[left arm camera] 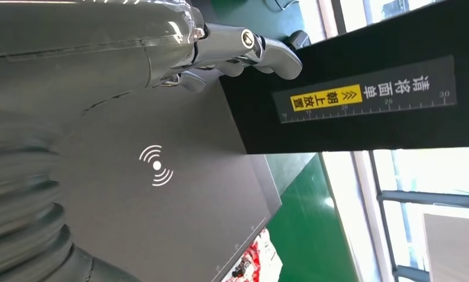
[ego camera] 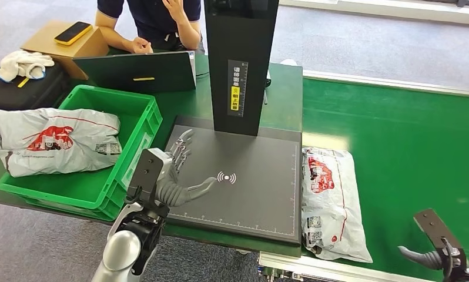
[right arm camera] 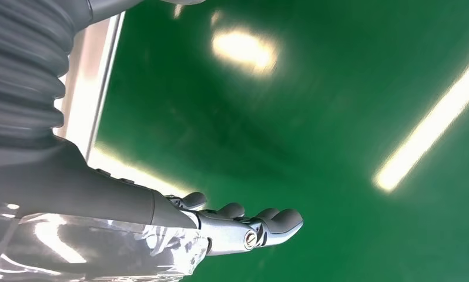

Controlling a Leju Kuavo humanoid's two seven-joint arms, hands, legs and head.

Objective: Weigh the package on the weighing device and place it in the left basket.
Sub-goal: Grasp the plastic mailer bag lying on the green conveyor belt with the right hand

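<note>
Package [ego camera: 329, 200] unweighed, lying on green belt at 3 o'clock of scale platform [ego camera: 261, 188]; left hand [ego camera: 170, 176] over platform, right hand [ego camera: 438, 255] over belt, both spread, empty. One bag [ego camera: 53, 141] already in green basket [ego camera: 132, 117].

bare scale plate [ego camera: 250, 194], black post [ego camera: 241, 64] at its back

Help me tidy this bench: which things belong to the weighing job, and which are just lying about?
Job: package on the belt, scale, green basket, left hand, right hand.
Lying about: laptop, cardboard box, phone, white gloves.
</note>
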